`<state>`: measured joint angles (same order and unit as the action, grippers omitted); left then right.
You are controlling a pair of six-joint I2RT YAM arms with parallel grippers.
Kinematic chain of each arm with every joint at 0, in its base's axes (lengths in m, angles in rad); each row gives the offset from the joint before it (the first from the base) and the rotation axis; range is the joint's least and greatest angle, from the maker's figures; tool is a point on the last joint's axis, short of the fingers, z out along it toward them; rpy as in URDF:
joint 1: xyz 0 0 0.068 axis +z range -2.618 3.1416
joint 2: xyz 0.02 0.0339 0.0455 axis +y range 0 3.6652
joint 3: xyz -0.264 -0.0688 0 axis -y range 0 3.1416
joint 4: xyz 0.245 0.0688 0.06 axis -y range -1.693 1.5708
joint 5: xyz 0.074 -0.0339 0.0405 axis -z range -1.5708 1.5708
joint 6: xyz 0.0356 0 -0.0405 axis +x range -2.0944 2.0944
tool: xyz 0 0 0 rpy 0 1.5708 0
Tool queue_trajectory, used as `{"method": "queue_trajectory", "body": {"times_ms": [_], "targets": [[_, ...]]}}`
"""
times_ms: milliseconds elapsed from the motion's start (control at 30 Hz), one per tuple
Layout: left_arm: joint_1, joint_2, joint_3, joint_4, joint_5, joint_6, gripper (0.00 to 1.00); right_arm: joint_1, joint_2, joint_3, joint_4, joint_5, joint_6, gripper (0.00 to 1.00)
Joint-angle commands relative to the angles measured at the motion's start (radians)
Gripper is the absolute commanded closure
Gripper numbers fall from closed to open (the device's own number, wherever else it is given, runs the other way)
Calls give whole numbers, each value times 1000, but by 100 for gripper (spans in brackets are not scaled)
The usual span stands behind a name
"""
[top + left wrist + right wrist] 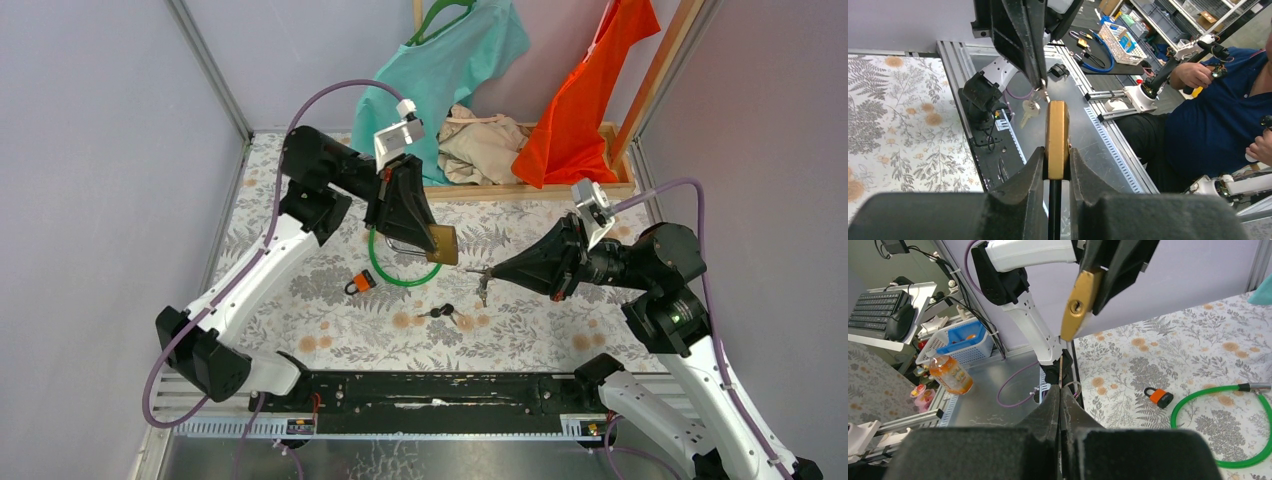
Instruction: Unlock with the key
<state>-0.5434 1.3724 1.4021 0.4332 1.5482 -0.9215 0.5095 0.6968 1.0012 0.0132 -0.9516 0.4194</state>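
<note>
Pinching the key (477, 272) tight in the right hand (495, 271), up above the table (560, 320), tip close to the gold padlock (446, 244). Squeezing that padlock in the left hand (428, 236), fingers a little way apart, keyhole facing the key.

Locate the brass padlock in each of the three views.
Top external: brass padlock at centre, by the green cable loop.
Left wrist: padlock at centre, edge-on in the left hand.
Right wrist: padlock top centre, keyhole visible.
Shared landmark: fern-print table cover.
</note>
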Motion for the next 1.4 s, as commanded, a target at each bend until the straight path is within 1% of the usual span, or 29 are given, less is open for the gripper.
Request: {"method": "queue_trajectory", "body": {"times_ms": [0, 133, 300, 500, 700, 767, 833, 867, 933, 1033, 1067, 1100, 1133, 1167, 1200, 1233, 1267, 1300, 1367], "targets": [[-10, -54, 30, 427, 90, -290, 100, -2, -14, 54, 33, 13, -40, 100], [-41, -87, 20, 414, 119, -278, 100, -2, -19, 63, 15, 7, -50, 100], [-56, -71, 64, 413, 119, -281, 100, -1, -20, 83, 28, 14, -26, 100], [-61, -65, 68, 421, 119, -280, 100, -2, -18, 99, 41, 7, -17, 100], [-48, -53, 84, 425, 120, -275, 100, -3, -8, 91, 123, 18, 36, 100], [0, -41, 69, 446, 119, -282, 100, -3, 6, 84, 174, 32, 77, 100], [84, -20, 43, 508, 118, -307, 100, -3, 25, 81, 212, 44, 99, 100], [149, -9, 33, 551, 117, -320, 100, -3, 32, 88, 185, 66, 76, 100], [238, 15, 21, 633, 108, -326, 100, -3, 48, 100, 141, 115, 26, 100], [337, 33, 28, 648, 34, -321, 100, -2, 92, 116, 93, 172, -30, 100], [361, 27, 25, 605, 3, -291, 100, -3, 107, 121, 92, 177, -40, 100], [384, 15, 17, 507, -39, -236, 100, -3, 120, 121, 103, 181, -38, 100], [403, -10, 15, 339, -89, -117, 100, -2, 131, 118, 118, 180, -31, 100], [415, -28, 32, 63, -168, 70, 100, -3, 142, 117, 134, 175, -20, 100], [418, -36, 107, -353, -305, 360, 100, -3, 151, 119, 142, 173, -10, 100], [381, -22, 252, -749, -464, 614, 100, -2, 161, 125, 143, 171, -2, 100], [344, 4, 332, -938, -528, 746, 100, -3, 169, 130, 143, 169, 2, 100], [334, 26, 376, -1050, -520, 803, 100, -2, 175, 134, 143, 166, 6, 100], [336, 32, 393, -1152, -439, 885, 100, -2, 188, 144, 134, 153, 6, 100]]}}
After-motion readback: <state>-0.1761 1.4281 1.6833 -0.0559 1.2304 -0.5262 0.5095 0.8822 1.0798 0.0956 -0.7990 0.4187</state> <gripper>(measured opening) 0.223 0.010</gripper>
